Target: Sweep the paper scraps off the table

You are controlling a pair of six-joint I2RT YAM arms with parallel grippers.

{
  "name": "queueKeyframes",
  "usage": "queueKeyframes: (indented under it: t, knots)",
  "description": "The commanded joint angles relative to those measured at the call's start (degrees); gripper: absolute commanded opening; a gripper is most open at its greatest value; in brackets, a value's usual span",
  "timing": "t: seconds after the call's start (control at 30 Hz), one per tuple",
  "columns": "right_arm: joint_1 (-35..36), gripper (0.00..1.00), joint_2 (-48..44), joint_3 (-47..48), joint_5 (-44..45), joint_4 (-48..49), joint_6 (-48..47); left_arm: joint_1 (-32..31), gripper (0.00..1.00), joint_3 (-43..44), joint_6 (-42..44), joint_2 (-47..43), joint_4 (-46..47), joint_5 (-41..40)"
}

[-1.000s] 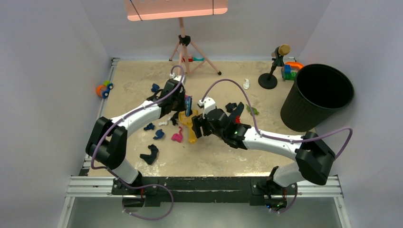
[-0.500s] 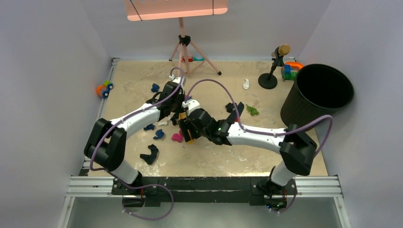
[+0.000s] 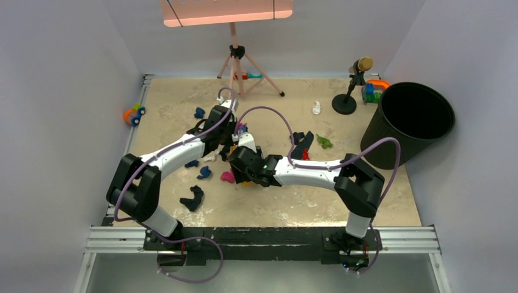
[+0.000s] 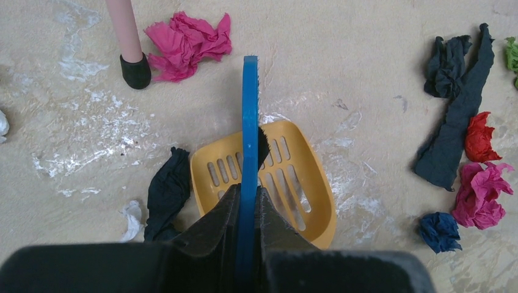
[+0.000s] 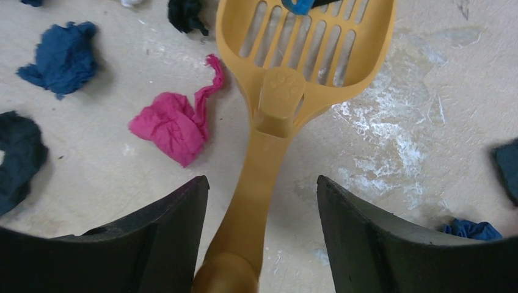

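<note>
My left gripper (image 4: 249,189) is shut on the blue hand brush (image 4: 250,116), held edge-on over the yellow dustpan (image 4: 293,177). My right gripper (image 5: 261,179) is open, its jaws on either side of the dustpan's handle (image 5: 262,152) without touching it. Paper scraps lie all round on the table (image 3: 275,201): a pink one (image 5: 177,125) just left of the handle, a blue one (image 5: 61,55), a black one (image 4: 165,195) beside the pan, a pink one (image 4: 189,39) and a pink one (image 4: 482,195). In the top view both grippers meet mid-table (image 3: 238,152).
A black round bin (image 3: 408,122) stands at the right. A pink tripod (image 3: 235,61) and a microphone stand (image 3: 348,91) stand at the back, with a toy (image 3: 133,114) at the left edge. More scraps: black (image 3: 193,198), white (image 3: 316,108), green (image 3: 324,143).
My right arm has swung left and its open gripper has moved over the dustpan's handle. My left gripper has stayed in place, still holding the brush.
</note>
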Motion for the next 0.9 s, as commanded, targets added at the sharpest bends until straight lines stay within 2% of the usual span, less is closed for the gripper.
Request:
queueKeyframes:
  t: [0.0,0.17,0.23,0.37,0.47,0.53,0.87]
  knots:
    - [0.0,0.67,1.5,2.1,3.3,-0.7,3.2,0.3,0.00,-0.8,1.5,-1.4,-1.2,0.6]
    - [0.0,0.56,2.4,1.9,3.3,-1.3,3.8,0.3,0.00,-1.0,1.4,-1.8,-1.1,0.7]
    - [0.0,0.46,1.8,0.9,4.1,-1.0,4.2,0.3,0.00,-1.0,1.4,-1.8,-1.1,0.7]
    - [0.0,0.17,-0.6,-2.5,4.2,1.4,4.0,0.3,0.00,-1.0,1.5,-1.8,-1.1,0.9]
    - [0.0,0.04,-2.0,-4.0,3.9,2.0,3.4,0.3,0.00,-0.9,1.4,-2.2,-0.9,1.3]
    - [0.0,0.00,-2.7,-4.3,3.8,1.4,3.2,0.3,0.00,-0.4,1.4,-2.5,-0.9,2.1]
    - [0.0,0.00,-6.9,-6.4,5.7,-0.8,3.2,0.3,0.00,4.3,1.2,-7.5,-7.1,2.6]
